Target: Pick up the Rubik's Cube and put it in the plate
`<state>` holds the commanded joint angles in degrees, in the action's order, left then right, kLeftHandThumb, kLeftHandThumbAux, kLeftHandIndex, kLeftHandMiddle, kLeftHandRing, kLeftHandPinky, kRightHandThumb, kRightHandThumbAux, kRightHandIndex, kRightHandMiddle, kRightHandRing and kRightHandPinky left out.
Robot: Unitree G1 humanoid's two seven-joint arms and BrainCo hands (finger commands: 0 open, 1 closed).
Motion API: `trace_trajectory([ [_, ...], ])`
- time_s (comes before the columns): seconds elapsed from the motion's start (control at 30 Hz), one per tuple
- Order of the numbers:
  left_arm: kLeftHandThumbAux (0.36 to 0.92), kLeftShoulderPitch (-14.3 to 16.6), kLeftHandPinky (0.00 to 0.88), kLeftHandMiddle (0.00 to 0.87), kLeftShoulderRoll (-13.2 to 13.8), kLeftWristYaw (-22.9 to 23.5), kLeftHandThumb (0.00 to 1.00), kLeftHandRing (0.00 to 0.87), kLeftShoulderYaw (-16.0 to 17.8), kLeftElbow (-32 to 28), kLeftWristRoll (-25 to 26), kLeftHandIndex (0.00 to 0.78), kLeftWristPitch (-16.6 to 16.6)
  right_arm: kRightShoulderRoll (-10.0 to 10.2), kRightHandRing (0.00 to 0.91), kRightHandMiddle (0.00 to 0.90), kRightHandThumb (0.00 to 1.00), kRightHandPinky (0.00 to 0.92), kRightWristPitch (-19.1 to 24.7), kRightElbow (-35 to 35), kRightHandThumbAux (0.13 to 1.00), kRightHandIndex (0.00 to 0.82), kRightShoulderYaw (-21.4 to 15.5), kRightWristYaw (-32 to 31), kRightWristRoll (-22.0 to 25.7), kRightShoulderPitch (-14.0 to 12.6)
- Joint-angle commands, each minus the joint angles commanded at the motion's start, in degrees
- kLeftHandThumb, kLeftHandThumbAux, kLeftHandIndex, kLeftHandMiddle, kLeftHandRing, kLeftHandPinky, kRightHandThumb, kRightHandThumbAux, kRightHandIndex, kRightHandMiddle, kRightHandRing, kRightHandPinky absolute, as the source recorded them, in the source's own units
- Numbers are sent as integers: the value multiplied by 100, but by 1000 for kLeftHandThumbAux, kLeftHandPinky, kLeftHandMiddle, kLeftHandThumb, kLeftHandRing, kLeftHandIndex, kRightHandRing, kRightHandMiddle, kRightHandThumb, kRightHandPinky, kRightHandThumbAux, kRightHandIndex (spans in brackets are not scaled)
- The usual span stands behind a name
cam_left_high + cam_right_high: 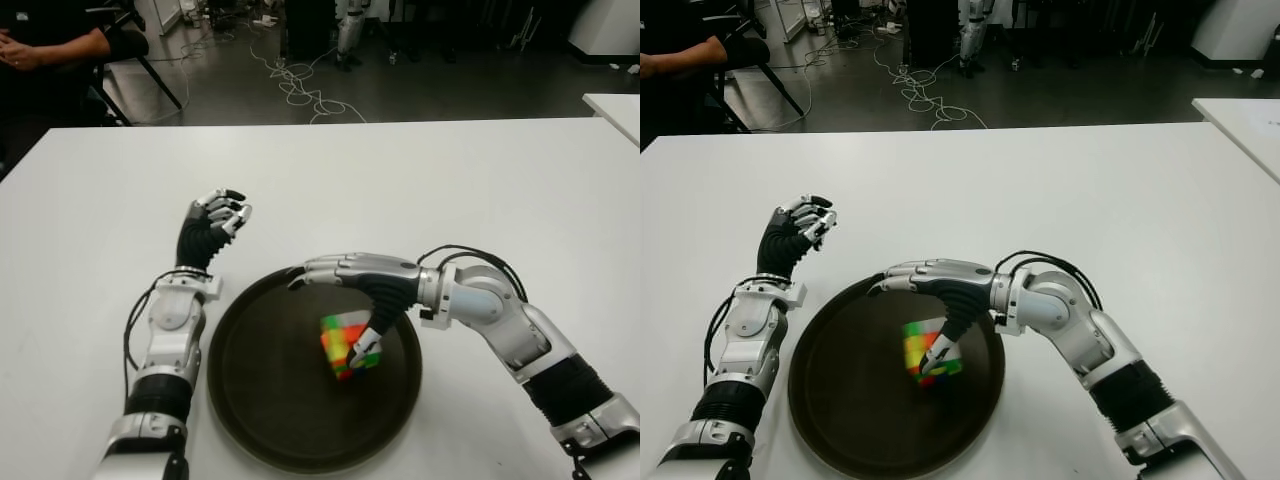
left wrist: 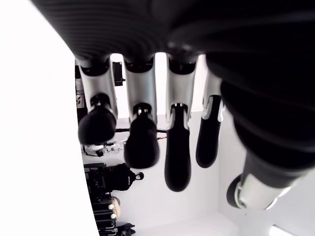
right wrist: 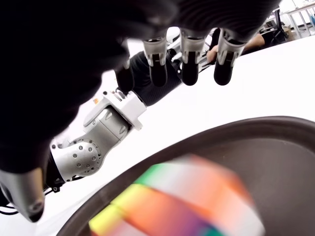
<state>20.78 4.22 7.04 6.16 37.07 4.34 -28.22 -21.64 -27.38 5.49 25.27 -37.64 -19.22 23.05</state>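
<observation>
Right hand [image 1: 345, 285]: extended over the plate [image 1: 250, 400], palm down, long fingers [image 1: 315, 268] stretched out flat and spread, thumb pointing down toward the Rubik's Cube [image 1: 343, 345]. The thumb tip shows over the cube's lower part; contact between them cannot be confirmed. The fingers do not wrap the cube, so the hand reads as open and holding nothing.

Rubik's Cube: directly beneath the right hand's palm, inside the plate, tilted on an edge or corner, with green, yellow, orange and red faces showing. In the right wrist view it appears blurred just below the hand.

Plate: dark, round, on the white bench [image 1: 450, 190], under the right hand and just beside the left forearm.

Left hand [image 1: 220, 220]: raised beyond the plate's far left rim, apart from the cube, fingers curled loosely inward, empty.

A person's arm [image 1: 50, 45] shows at the far left edge, well away from both hands
</observation>
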Motion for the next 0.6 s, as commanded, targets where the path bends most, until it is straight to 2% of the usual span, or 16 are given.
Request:
trace_trajectory([
  [0.6, 662, -38, 762, 580, -30, -152, 844, 733, -58, -95, -133, 416, 11, -65, 0, 0, 0, 0, -46, -27, 599, 0, -80, 106, -34, -33],
])
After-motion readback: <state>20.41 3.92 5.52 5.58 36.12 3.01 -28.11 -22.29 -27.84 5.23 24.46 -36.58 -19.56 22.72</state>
